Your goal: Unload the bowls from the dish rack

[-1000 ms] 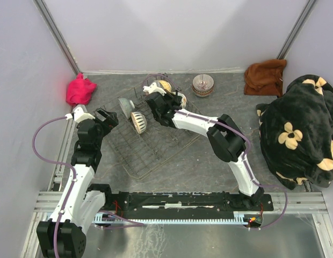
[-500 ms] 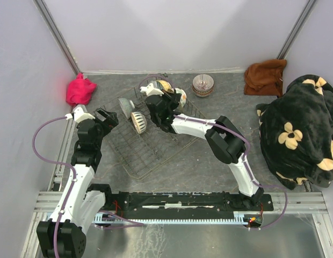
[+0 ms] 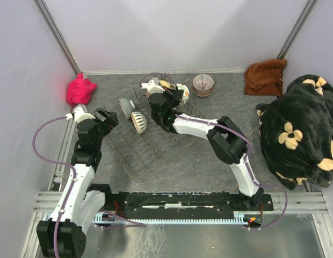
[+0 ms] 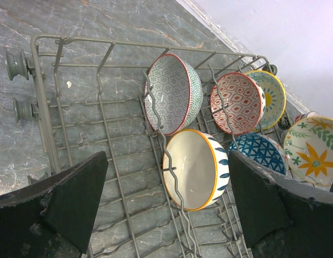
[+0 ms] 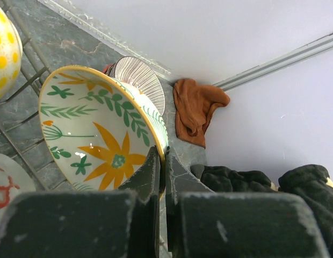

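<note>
Floral bowl (image 5: 102,134), rim pinched between the fingers of the right gripper (image 5: 162,161).
Located at the far edge of the dish rack (image 4: 43,102). Other bowls (image 4: 190,166) stand on edge among the tines. Left gripper (image 4: 167,161) is spread wide above them. Bare tabletop (image 3: 209,156) lies alongside. A striped bowl (image 5: 139,75) sits just beyond.

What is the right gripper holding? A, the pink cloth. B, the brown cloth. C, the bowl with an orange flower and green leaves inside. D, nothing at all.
C: in the right wrist view the right gripper is pinched shut on the rim of the flower bowl.
</note>
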Available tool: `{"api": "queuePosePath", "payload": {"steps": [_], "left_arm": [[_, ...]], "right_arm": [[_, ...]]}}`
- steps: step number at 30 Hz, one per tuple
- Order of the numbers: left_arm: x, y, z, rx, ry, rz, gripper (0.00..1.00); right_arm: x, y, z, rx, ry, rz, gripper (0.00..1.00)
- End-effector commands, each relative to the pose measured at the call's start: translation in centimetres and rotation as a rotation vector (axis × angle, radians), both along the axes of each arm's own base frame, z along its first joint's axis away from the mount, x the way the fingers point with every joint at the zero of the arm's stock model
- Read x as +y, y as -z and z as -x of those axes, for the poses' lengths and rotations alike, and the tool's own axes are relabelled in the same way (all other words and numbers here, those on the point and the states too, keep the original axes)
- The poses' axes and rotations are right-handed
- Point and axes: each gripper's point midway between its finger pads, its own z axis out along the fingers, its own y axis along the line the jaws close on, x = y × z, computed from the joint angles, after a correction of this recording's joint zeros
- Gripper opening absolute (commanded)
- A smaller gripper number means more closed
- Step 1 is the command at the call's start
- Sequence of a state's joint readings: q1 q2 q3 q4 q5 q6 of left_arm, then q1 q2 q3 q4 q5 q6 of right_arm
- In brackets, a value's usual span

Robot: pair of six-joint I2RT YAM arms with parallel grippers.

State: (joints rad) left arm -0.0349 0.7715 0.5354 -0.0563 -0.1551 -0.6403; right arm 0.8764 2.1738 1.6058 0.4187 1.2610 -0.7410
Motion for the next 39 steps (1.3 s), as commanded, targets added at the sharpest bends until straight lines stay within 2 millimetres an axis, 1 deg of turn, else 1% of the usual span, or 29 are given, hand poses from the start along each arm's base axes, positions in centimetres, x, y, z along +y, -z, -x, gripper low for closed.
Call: {"api": "queuePosePath", "payload": {"steps": [1,12,18,21,26,31,34,39], "left_arm": [[-0.1,-1.2,-0.4,-0.048,-0.011,0.027,0.99],[0.0,-1.3,-0.3,-0.051,-0.013,0.029,0.99],[0.0,-1.3,-0.3,-0.049,-0.013,0.027,0.99],[0.0,-1.2,-0.3,-0.048,-0.014,0.029,0.99],[0.0,-1.2,-0.3,-0.047,-0.014,0.03,0.99],[-0.1,-1.3,-0.3,-0.049,-0.013,0.03,0.99],[-0.1,-1.3,-0.4,-0.048,-0.012,0.03,0.99],[-0.1,-1.2,-0.4,-0.048,-0.01,0.031,0.99]], "right_arm": [[-1.0,-5.5,0.7,-0.115,0.03,-0.118,0.01],[-1.7,-7.0,0.9,-0.133,0.036,-0.118,0.01],[-2.5,-8.4,0.8,-0.149,0.047,-0.13,0.01],[-3.0,-9.5,0.8,-0.16,0.043,-0.157,0.01],[-4.0,-10.5,0.5,-0.158,0.035,-0.21,0.01],[-6.3,-10.9,-1.1,-0.121,0.042,-0.288,0.01],[-8.1,-10.3,-2.7,-0.059,0.032,-0.378,0.01],[-11.1,-10.2,-5.4,0.005,0.043,-0.507,0.01]]}}
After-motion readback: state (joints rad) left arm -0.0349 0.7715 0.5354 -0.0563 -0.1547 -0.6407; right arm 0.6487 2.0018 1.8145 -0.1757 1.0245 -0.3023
